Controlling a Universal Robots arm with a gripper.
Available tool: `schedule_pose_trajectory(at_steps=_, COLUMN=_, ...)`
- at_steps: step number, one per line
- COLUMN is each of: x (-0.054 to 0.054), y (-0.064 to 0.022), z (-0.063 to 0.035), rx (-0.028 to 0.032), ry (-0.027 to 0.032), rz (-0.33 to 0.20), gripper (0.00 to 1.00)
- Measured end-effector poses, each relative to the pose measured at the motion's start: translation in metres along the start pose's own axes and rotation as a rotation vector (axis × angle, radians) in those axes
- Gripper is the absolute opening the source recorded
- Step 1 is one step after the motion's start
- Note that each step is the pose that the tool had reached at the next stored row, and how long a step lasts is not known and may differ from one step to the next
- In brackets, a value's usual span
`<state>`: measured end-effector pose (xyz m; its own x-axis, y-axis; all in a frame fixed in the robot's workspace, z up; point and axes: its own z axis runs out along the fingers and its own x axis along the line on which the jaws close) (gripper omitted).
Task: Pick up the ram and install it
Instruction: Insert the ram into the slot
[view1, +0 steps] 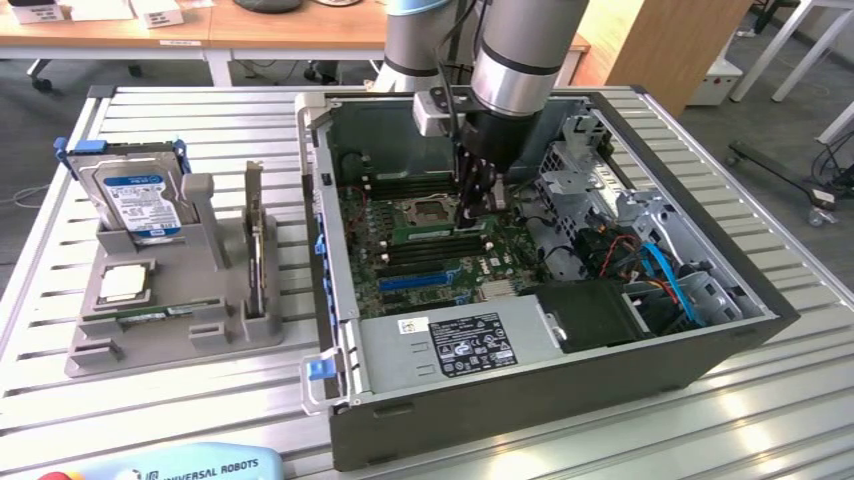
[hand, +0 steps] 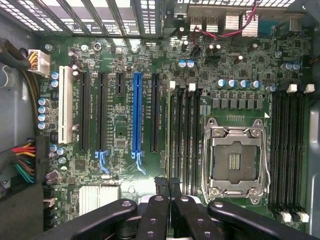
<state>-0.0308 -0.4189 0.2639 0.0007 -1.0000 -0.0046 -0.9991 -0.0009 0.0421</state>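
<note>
Currently the black two-fingered hand (view1: 470, 222) hangs low inside the open dark-grey computer case (view1: 534, 400) with its fingers (hand: 155, 215) pressed together and the upright green ram stick between them. It sits just above the black memory slots (hand: 186, 140) and beside the silver-framed processor socket (hand: 235, 160).

What looks to be another ram (view1: 140, 316), a narrow green circuit-board stick, lies flat in a low front slot of the grey plastic fixture (view1: 200, 335). That is on the exterior view's left, well apart from the hand.

The main risk appears to be this closeness to the green motherboard (hand: 120, 130). A small drop or sideways drift could scrape the slot latches or press into the socket's exposed contacts. Closed fingers could also catch the case wall on any move out. The tall dark upright expansion card (view1: 254, 230) stands near the fixture's stick, so a careless approach could knock it.

"UNIVERSAL ROBOTS" reads on the pale blue pendant (view1: 187, 467) at the slatted metal worktop (view1: 80, 420) edge. The silver hard drive (view1: 134, 200) carries a blue label, and a black-and-white sticker (view1: 461, 345) sits on the power supply; neither print is legible. The board's white lettering is likewise too small to read.
</note>
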Motion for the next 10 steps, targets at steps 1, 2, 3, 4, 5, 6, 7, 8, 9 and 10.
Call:
schedule_pose_trajectory(at_steps=1, x=0.0000, y=0.0000, z=0.0006, rx=0.0000, ry=0.0000, rz=0.000, gripper=0.11)
schedule_pose_trajectory(at_steps=2, x=0.0000, y=0.0000, z=0.0009, rx=0.0000, ry=0.0001, rz=0.000, gripper=0.11)
schedule_pose_trajectory(at_steps=3, x=0.0000, y=0.0000, z=0.0008, rx=0.0000, ry=0.0002, rz=0.000, gripper=0.11)
schedule_pose_trajectory(at_steps=4, x=0.0000, y=0.0000, z=0.0008, rx=-0.0001, ry=0.0002, rz=0.000, gripper=0.11)
schedule_pose_trajectory(at_steps=5, x=0.0000, y=0.0000, z=0.0009, rx=-0.0001, ry=0.0002, rz=0.000, gripper=0.11)
schedule_pose_trajectory(at_steps=6, x=0.0000, y=-0.0001, z=0.0009, rx=0.0000, ry=0.0001, rz=0.000, gripper=0.11)
schedule_pose_trajectory(at_steps=7, x=0.0000, y=-0.0001, z=0.0010, rx=0.0000, ry=0.0000, rz=0.000, gripper=0.11)
schedule_pose_trajectory(at_steps=8, x=0.0000, y=-0.0002, z=0.0011, rx=0.0000, ry=0.0000, rz=0.000, gripper=0.11)
schedule_pose_trajectory(at_steps=9, x=0.0000, y=-0.0005, z=0.0012, rx=0.0000, ry=-0.0001, rz=0.000, gripper=0.11)
schedule_pose_trajectory(at_steps=10, x=0.0000, y=-0.0008, z=0.0014, rx=0.0000, ry=-0.0001, rz=0.000, gripper=0.11)
